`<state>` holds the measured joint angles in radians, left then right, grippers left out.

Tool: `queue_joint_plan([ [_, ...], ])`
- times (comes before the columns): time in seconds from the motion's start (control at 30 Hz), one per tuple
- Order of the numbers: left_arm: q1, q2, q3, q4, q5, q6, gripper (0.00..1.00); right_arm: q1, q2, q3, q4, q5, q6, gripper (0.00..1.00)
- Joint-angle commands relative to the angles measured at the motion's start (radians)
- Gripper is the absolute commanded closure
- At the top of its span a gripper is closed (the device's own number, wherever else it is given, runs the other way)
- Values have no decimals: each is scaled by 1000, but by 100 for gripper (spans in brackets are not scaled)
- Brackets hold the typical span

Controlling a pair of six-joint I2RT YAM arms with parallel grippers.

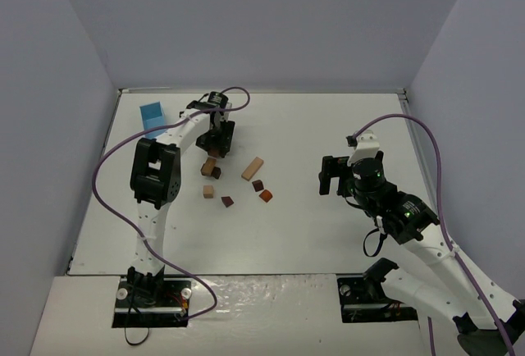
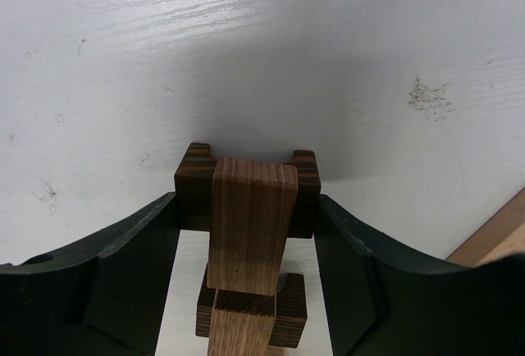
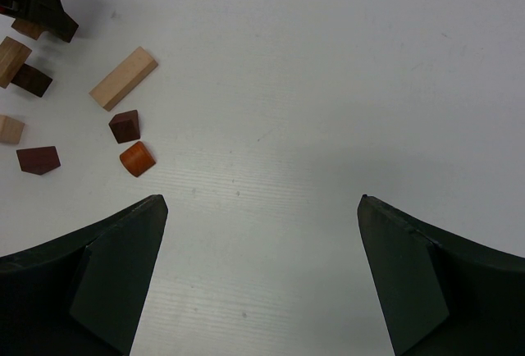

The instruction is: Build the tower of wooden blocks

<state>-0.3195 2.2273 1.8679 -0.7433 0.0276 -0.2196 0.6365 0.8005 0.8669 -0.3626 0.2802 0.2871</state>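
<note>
My left gripper (image 1: 216,144) (image 2: 246,208) is shut on a dark brown notched block (image 2: 194,182), with a brown bar (image 2: 251,225) lying in its notch. It holds them just above the table. Below it lie another brown bar (image 2: 242,327) (image 1: 209,165) and a dark brown block (image 2: 289,311) (image 1: 216,172). Loose on the table are a long tan bar (image 1: 253,168) (image 3: 123,78), a dark reddish block (image 1: 257,184), an orange block (image 1: 266,196) (image 3: 137,159), a tan cube (image 1: 208,191) and a maroon block (image 1: 227,202). My right gripper (image 1: 328,175) (image 3: 262,204) is open and empty, to the right of the blocks.
A light blue box (image 1: 152,114) stands at the back left, beside the left arm. Grey walls close the table on three sides. Purple cables loop over both arms.
</note>
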Motion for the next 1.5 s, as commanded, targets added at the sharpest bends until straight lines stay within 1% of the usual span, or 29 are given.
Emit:
queue_joint_plan([
  [0.0,-8,-58,-20,-25,-2,22,48,4,-2,6,59,11,3,0],
  [1.47,-31,-86,-84,-16,-15,45,47,3,-6,3,59,11,-3,0],
])
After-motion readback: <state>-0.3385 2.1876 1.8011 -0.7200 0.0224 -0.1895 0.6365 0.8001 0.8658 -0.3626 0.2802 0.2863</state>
